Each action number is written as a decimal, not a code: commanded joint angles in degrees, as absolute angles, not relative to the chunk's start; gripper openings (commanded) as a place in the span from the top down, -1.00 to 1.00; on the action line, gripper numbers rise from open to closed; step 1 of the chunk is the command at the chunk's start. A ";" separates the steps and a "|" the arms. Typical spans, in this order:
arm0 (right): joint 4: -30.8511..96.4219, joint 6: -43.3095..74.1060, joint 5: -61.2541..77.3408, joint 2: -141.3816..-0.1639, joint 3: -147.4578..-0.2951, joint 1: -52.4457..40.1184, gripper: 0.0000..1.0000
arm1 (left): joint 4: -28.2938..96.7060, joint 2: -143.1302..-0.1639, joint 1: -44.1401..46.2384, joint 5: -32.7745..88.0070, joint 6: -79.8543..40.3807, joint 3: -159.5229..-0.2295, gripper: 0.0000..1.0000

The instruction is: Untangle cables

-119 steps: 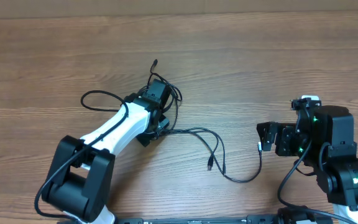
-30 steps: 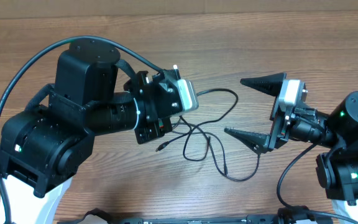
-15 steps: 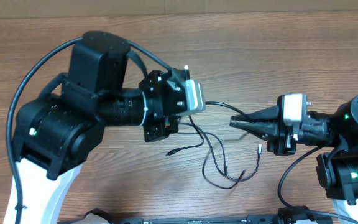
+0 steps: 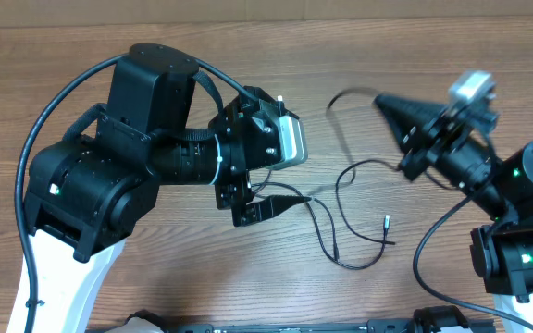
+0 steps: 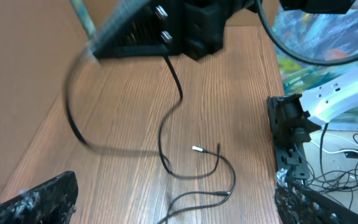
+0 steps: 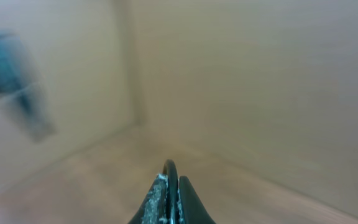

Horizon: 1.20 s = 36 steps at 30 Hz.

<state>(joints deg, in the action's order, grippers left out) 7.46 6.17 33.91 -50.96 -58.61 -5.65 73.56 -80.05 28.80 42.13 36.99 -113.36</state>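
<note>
Thin black cables (image 4: 340, 242) lie in loose loops on the wooden table (image 4: 452, 46), one small plug tip (image 4: 386, 222) pointing up. My right gripper (image 4: 379, 98) is lifted and tilted to the upper left, shut on one cable, which arcs from its tip (image 4: 333, 111) down to the loops. The right wrist view shows that cable (image 6: 170, 169) pinched between the shut gripper (image 6: 171, 186). My left gripper (image 4: 294, 153) hangs open beside the loops and holds nothing. In the left wrist view its fingers (image 5: 36, 199) stand wide apart over cable loops (image 5: 197, 175) and a silvery plug (image 5: 196, 149).
A brown cardboard wall (image 4: 266, 9) runs along the table's far edge. In the left wrist view loose wiring (image 5: 347, 174) sits past the table's edge, beside the right arm's black base (image 5: 337, 93) mount.
My left gripper has opened and let go of the cable. My right gripper, shut on a cable, has swung up and back, pulling a length off the table.
</note>
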 commanded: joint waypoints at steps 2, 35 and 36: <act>3.16 12.43 4.08 -50.81 -59.29 -5.39 0.93 | 73.63 -80.05 28.91 41.34 35.77 -114.15 -1.00; 25.34 31.75 -13.98 -77.36 -59.27 55.86 0.93 | 73.58 -80.25 28.91 37.67 35.07 -114.15 -0.99; 25.23 31.73 -10.11 -79.96 -59.29 57.36 0.92 | 73.58 -80.27 28.91 37.67 34.48 -114.15 -1.00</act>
<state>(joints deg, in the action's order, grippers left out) 25.41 27.75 -19.59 -76.31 -58.83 54.65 73.73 -80.05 28.86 38.09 36.12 -113.36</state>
